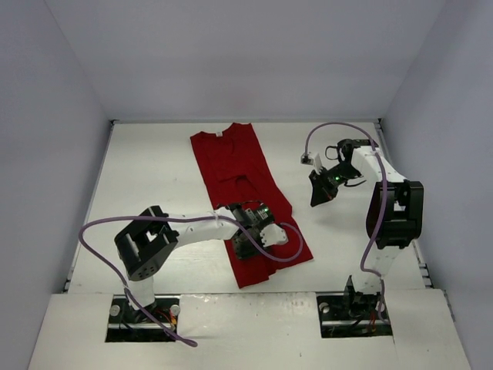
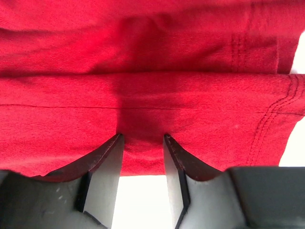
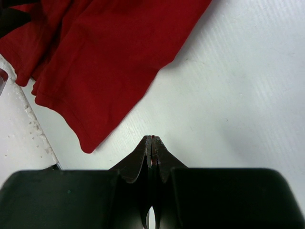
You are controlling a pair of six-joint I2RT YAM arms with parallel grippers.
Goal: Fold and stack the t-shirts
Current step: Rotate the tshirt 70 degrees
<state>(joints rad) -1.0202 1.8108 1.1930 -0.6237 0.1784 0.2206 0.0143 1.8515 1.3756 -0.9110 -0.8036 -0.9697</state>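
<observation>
Left gripper [image 2: 142,139]: jaws parted, nothing pinched, tips at an edge of the t-shirt [image 1: 231,166] with cloth across the gap. Right gripper [image 3: 151,139]: jaws clenched together, empty, over bare table [image 1: 154,177] just off the t-shirt's edge. The t-shirt lies lengthwise mid-table as a narrow strip, wrinkled, collar at the far end.

The plain dark red, wrinkly cloth t-shirt [image 1: 245,185] lies folded into a long narrow strip, collar at the far end.
</observation>
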